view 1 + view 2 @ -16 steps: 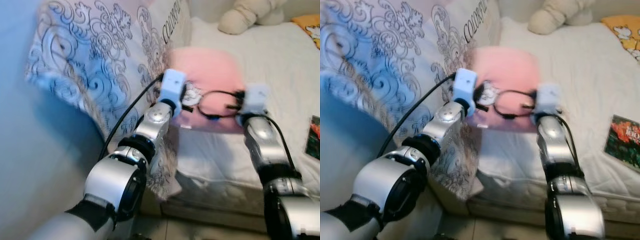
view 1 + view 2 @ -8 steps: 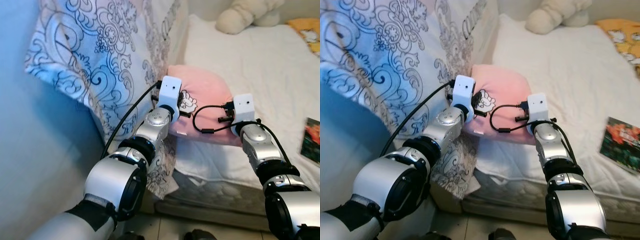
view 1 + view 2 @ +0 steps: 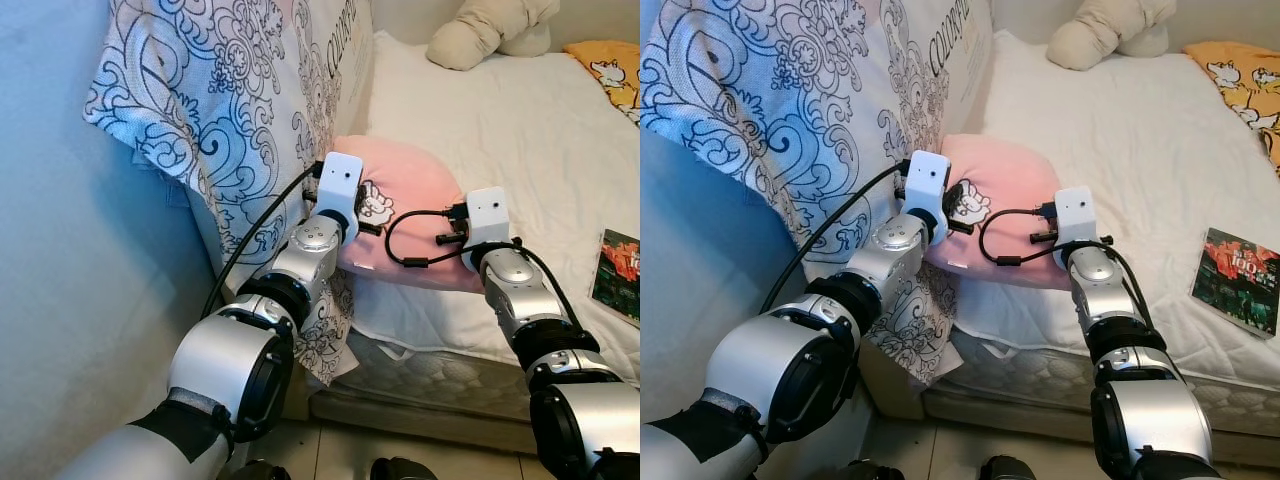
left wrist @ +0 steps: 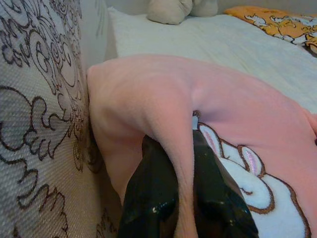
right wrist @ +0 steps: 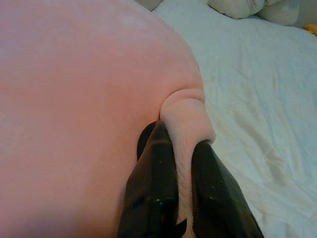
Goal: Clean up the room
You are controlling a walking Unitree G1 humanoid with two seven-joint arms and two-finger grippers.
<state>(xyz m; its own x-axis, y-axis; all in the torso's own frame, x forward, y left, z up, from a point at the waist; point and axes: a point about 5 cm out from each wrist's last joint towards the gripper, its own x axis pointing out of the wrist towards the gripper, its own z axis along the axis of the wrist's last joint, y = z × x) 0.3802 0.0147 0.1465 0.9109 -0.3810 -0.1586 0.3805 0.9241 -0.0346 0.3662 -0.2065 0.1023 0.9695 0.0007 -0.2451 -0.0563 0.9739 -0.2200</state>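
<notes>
A pink pillow point(image 3: 400, 195) with a white rabbit patch lies at the near left corner of the white bed point(image 3: 520, 120), against a patterned cushion. My left gripper point(image 4: 184, 198) is shut on a fold of the pink pillow point(image 4: 163, 104) at its left side. My right gripper point(image 5: 179, 173) is shut on a fold of the pink pillow point(image 5: 79, 99) at its right side. Both arms reach forward from below, their wrist cameras point(image 3: 340, 180) point(image 3: 487, 212) close to the pillow.
A large patterned cushion point(image 3: 220, 110) stands on the left, with a blue wall point(image 3: 70, 300) beside it. A beige plush toy point(image 3: 485, 30) and an orange cloth point(image 3: 610, 65) lie at the bed's far end. A book point(image 3: 618, 275) rests at the bed's right edge.
The camera has steadied and the view sharpened. The pillow, held by both grippers, now sits a little lower on the bed's corner than a second ago.
</notes>
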